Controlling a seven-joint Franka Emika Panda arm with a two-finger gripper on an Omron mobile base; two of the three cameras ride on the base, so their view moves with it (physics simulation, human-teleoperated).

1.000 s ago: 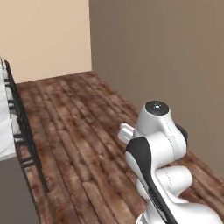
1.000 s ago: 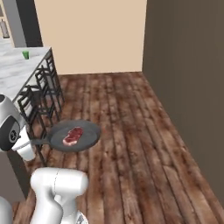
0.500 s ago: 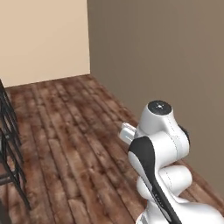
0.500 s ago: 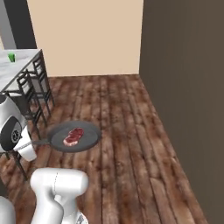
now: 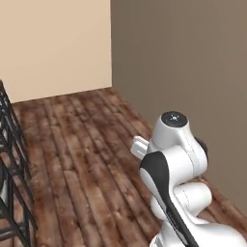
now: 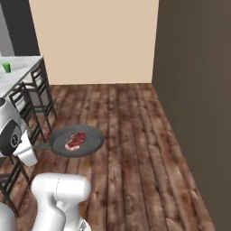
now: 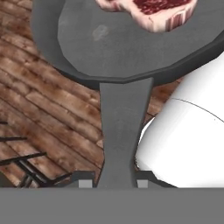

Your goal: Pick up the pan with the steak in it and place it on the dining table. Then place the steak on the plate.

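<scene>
One pan (image 6: 76, 140), steak (image 6: 76, 140) lying in it, hung level above the wood floor (image 6: 131, 135), carried w/ its handle running straight back into the pincer (image 7: 116, 181), which was clamped shut on the handle's end. Kitchen counter (image 6: 16, 72) w/ green cup (image 6: 6, 67) stood well apart, ahead & to the arm's left, beyond dark chairs (image 6: 31, 97); the pan's set-down looked not yet begun.

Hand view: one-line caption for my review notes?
Gripper shut on the pan handle, steak inside, above wooden floor.
</scene>
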